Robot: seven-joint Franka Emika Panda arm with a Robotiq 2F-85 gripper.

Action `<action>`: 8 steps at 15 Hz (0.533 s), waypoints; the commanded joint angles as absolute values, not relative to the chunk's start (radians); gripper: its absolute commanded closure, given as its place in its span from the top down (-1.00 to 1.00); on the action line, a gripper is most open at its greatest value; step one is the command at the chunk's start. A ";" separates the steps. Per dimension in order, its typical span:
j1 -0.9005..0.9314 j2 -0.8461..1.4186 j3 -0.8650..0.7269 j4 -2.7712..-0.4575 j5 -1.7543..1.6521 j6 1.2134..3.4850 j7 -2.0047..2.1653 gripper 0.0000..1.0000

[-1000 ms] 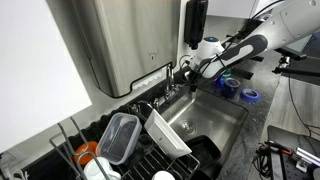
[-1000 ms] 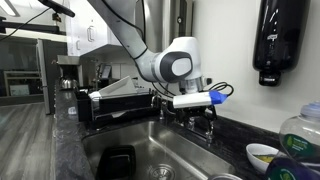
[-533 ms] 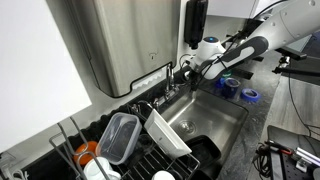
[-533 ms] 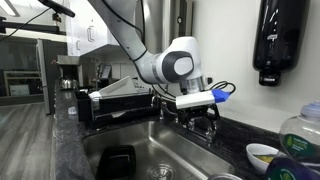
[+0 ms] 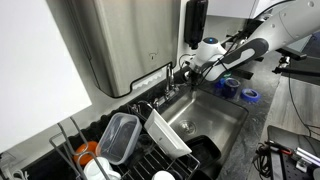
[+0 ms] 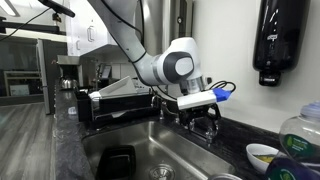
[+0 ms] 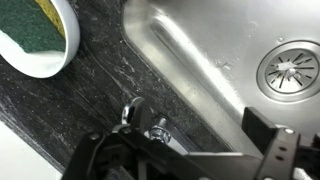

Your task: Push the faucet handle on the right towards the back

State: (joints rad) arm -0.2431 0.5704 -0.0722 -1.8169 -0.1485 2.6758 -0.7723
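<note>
The faucet handle (image 7: 133, 111) is a short chrome lever on the dark speckled counter at the sink's rim. In the wrist view it sits just beyond my gripper (image 7: 178, 142), between the line of the two dark fingers and nearer the left one. The gripper is open and holds nothing. In an exterior view the gripper (image 6: 205, 112) hangs low over the same handle (image 6: 211, 128) at the back edge of the sink. In an exterior view the gripper (image 5: 192, 70) is beside the tall chrome spout (image 5: 171, 74). I cannot tell whether a finger touches the handle.
A white bowl with a green and yellow sponge (image 7: 35, 35) sits on the counter close to the handle. The steel sink basin (image 7: 200, 60) has a drain (image 7: 290, 68). A dish rack with containers (image 5: 130, 140) stands beside the sink. A black wall dispenser (image 6: 278, 40) hangs above.
The gripper has shifted slightly sideways and towards the wall over the handle. Nothing else has moved.
</note>
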 commanded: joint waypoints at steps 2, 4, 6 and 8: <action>-0.254 0.601 -0.083 -1.781 -0.193 2.712 -0.763 1.00; -0.253 0.603 -0.088 -1.779 -0.203 2.715 -0.762 1.00; -0.251 0.605 -0.095 -1.776 -0.216 2.720 -0.759 1.00; -0.253 0.607 -0.098 -1.773 -0.224 2.724 -0.758 1.00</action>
State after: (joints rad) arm -0.2431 0.5748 -0.0846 -1.8111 -0.1882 2.6892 -0.7721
